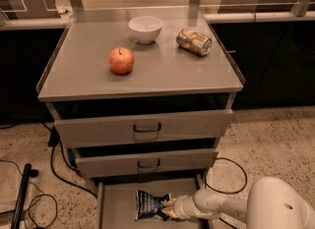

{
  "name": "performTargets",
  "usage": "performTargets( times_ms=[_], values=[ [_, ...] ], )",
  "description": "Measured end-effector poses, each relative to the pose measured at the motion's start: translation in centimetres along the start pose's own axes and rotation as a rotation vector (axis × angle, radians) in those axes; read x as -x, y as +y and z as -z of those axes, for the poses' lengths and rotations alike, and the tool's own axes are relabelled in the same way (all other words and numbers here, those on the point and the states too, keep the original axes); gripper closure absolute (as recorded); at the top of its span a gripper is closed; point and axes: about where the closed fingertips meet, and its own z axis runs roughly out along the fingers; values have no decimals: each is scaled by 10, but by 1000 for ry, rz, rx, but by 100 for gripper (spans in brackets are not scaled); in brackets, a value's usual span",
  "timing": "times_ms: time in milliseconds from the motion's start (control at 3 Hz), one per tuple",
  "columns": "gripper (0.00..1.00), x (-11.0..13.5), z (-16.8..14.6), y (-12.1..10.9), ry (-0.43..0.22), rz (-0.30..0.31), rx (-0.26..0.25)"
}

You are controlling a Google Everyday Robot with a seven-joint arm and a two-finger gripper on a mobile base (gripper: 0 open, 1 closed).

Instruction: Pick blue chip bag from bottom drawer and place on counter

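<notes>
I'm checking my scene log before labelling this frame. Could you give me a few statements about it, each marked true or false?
1. An apple, a white bowl and a crushed can sit on the counter. True.
2. The blue chip bag lies on the counter. False: it lies in the open bottom drawer.
3. The gripper is down in the bottom drawer, at the bag's right edge. True.
4. The apple is inside the bowl. False: it sits on the counter, apart from the bowl and nearer the front.
</notes>
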Motion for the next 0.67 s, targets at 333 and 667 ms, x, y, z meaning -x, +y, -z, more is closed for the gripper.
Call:
performTargets(
  times_ms=[333,667],
  values=[
    [100,2,1,3,8,15,17],
    [100,12,24,3,6,50,21]
  ],
)
